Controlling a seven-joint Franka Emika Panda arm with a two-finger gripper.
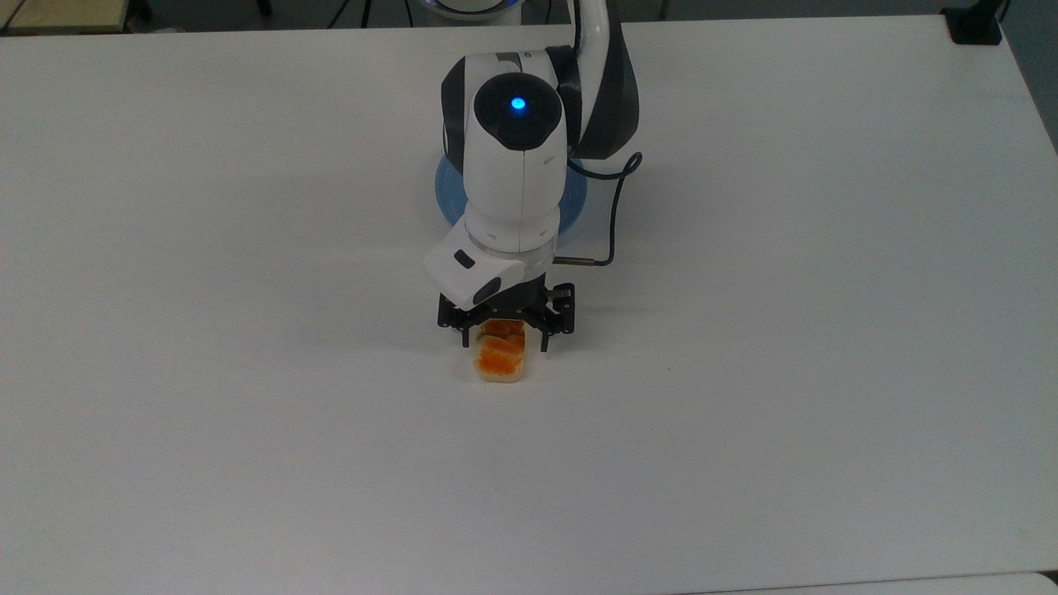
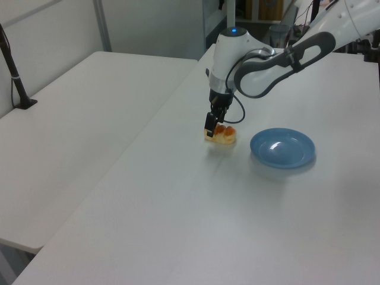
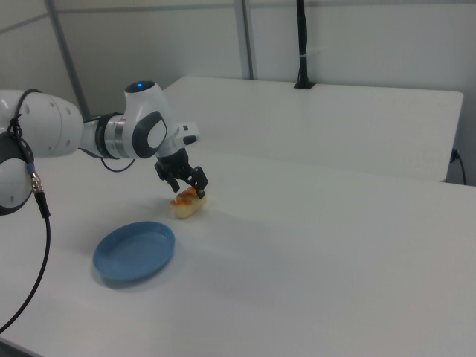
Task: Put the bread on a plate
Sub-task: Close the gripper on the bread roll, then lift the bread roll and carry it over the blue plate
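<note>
Straddling the bread (image 1: 499, 359) on the white table (image 1: 248, 413), gripper (image 1: 505, 338) low over its far end in the top view, fingers spread to either side, not pinching. Bread flat on the table, near the blue plate (image 2: 282, 148) but apart from it.

White tabletop (image 1: 826, 330) and what surrounds it

A second white table (image 2: 89, 113) sits alongside the tabletop, a narrow seam between them. A black post (image 2: 13, 74) stands clamped on that second table's far side; the right view has it upright (image 3: 302, 44) beyond the tabletop, grey wall panels (image 3: 357, 41) behind.
</note>
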